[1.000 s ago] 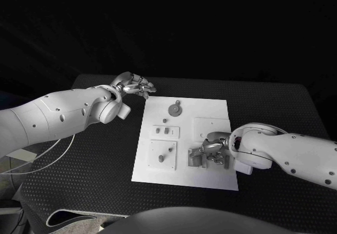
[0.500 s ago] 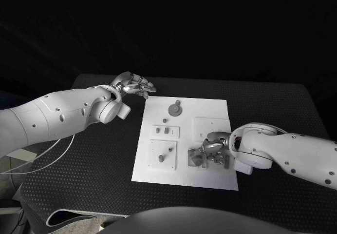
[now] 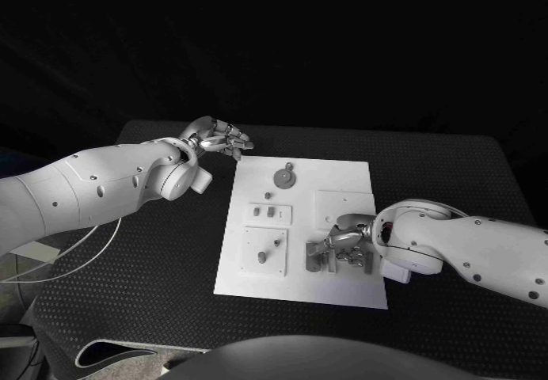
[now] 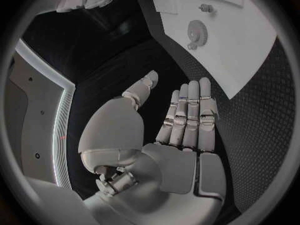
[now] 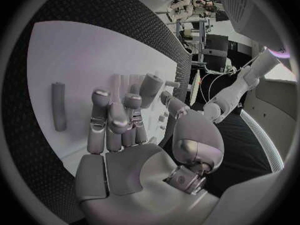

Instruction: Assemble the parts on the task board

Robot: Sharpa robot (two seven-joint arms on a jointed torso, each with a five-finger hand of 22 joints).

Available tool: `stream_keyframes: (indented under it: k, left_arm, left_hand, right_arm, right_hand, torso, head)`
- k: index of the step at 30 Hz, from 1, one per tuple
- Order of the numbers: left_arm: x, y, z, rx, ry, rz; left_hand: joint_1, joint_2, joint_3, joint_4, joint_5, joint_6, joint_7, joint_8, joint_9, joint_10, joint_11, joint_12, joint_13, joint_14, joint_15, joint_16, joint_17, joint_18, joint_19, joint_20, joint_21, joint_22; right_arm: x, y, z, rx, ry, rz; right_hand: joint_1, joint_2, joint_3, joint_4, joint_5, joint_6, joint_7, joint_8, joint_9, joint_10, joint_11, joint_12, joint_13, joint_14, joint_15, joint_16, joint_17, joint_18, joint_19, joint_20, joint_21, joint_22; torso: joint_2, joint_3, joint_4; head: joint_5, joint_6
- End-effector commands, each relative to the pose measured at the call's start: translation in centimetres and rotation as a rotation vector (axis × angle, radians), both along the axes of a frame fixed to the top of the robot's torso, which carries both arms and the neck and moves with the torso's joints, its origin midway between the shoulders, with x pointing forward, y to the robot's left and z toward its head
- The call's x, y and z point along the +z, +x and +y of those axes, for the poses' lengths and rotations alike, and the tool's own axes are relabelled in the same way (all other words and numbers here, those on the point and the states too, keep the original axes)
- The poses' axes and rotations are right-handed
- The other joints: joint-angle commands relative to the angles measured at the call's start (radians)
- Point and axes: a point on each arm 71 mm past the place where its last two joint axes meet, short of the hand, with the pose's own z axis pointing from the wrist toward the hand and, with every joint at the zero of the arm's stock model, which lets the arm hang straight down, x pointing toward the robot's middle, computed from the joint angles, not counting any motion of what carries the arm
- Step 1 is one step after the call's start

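Parts [image 3: 323, 255] sit under right hand [image 3: 346, 247], fingers curled down among them; grasp unclear. Left hand [image 3: 219, 138] spread, idle, well apart beside board [image 3: 299, 289]. Lift slowly, keep part square.

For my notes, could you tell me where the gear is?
In the head view the gear lies at the far end of the task board, just right of the left hand, which holds nothing.

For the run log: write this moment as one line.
left robot hand: open, off board's far corner | right robot hand: fingers down among parts on task board | grasp: unclear
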Motion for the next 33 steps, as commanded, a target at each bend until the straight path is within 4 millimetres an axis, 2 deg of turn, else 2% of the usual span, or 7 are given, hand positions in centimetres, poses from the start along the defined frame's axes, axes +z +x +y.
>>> stream_keyframes:
  k: [1,5,10,19,26,33]
  left_arm:
    - [0.1,0.0,-0.2,-0.012,-0.01,0.001]
    - [0.1,0.0,-0.2,-0.012,-0.01,0.001]
    - [0.1,0.0,-0.2,-0.013,-0.01,0.001]
    - [0.1,0.0,-0.1,-0.011,-0.01,0.0]
    - [0.1,0.0,-0.1,-0.011,-0.01,0.0]
    - [0.1,0.0,0.0,-0.011,-0.009,0.001]
  left_hand:
    - [-0.008,-0.002,0.001,0.005,-0.002,-0.001,0.004,-0.003,-0.001,-0.001,-0.002,0.0,0.001,0.007,-0.001,-0.005,0.001,0.019,0.0,0.0,-0.007,0.001]
    - [-0.008,-0.002,0.002,0.005,-0.002,-0.001,0.004,-0.003,-0.001,-0.001,-0.002,0.0,0.001,0.007,-0.001,-0.005,0.001,0.019,0.0,0.0,-0.007,0.001]
    - [-0.007,-0.002,0.002,0.005,-0.002,-0.001,0.003,-0.003,-0.001,-0.001,-0.002,0.0,0.001,0.007,-0.001,-0.005,0.002,0.019,0.0,0.0,-0.007,0.001]
    - [-0.007,-0.001,0.002,0.005,-0.002,-0.001,0.003,-0.002,-0.001,-0.001,-0.002,0.0,0.001,0.007,-0.001,-0.005,0.002,0.019,0.0,0.0,-0.007,0.001]
    - [-0.007,-0.001,0.002,0.005,-0.003,0.0,0.003,-0.002,-0.001,-0.001,-0.002,0.0,0.001,0.007,-0.001,-0.005,0.002,0.019,0.0,0.0,-0.007,0.001]
    - [-0.007,-0.001,0.002,0.005,-0.003,0.0,0.003,-0.002,-0.001,-0.001,-0.002,0.0,0.001,0.007,-0.001,-0.006,0.003,0.019,0.001,0.0,-0.007,0.001]
  right_arm:
    - [-0.3,-0.1,-0.2,0.009,-0.021,0.001]
    - [-0.2,-0.1,-0.3,0.013,-0.029,-0.012]
    - [0.0,-0.1,-0.5,0.033,-0.038,-0.061]
    - [1.4,-0.9,-1.0,0.086,-0.008,-0.185]
    - [2.5,-1.2,-1.0,0.148,0.001,-0.273]
    - [2.9,-1.7,0.1,0.273,-0.027,-0.351]
  right_hand:
    - [0.009,0.017,-0.013,-0.008,-0.005,-0.003,0.002,-0.005,0.003,-0.005,0.005,-0.006,0.002,-0.004,-0.006,-0.003,0.001,0.029,-0.003,-0.005,-0.001,0.018]
    - [0.016,0.027,-0.025,-0.024,-0.005,-0.003,0.002,-0.005,0.005,-0.005,0.005,-0.006,0.004,-0.004,-0.006,-0.003,0.001,0.029,-0.006,-0.005,0.0,0.019]
    - [0.019,0.026,-0.03,-0.031,-0.005,-0.001,0.002,-0.004,0.006,-0.004,0.005,-0.006,0.005,-0.004,-0.006,-0.002,0.001,0.029,-0.006,-0.005,0.001,0.019]
    - [0.07,-0.003,-0.029,-0.077,-0.005,0.012,-0.003,0.002,0.012,0.009,0.0,-0.002,0.009,0.003,-0.01,0.005,0.004,0.029,0.005,-0.009,0.008,0.018]
    - [0.115,-0.031,-0.016,-0.087,-0.005,0.022,-0.006,0.006,0.017,0.02,-0.003,0.004,0.014,0.008,-0.013,0.012,0.008,0.029,0.016,-0.012,0.012,0.017]
    - [0.169,-0.033,-0.012,-0.105,-0.005,0.037,-0.011,0.014,0.024,0.035,-0.008,0.014,0.02,0.017,-0.016,0.023,0.028,0.029,0.023,-0.014,0.018,0.018]
  torso:
    - [0.0,-0.0001,0.0005]
    - [0.0,-0.0003,0.0004]
    - [0.0,-0.0004,0.0005]
    - [0.0,0.0001,-0.0001]
    - [0.0,0.0005,-0.0004]
    - [0.0,0.0013,-0.0004]
  head:
    - [-0.001,0.0]
    - [-0.001,0.0]
    - [-0.001,0.001]
    - [-0.002,0.004]
    - [-0.001,0.005]
    - [0.0,0.005]
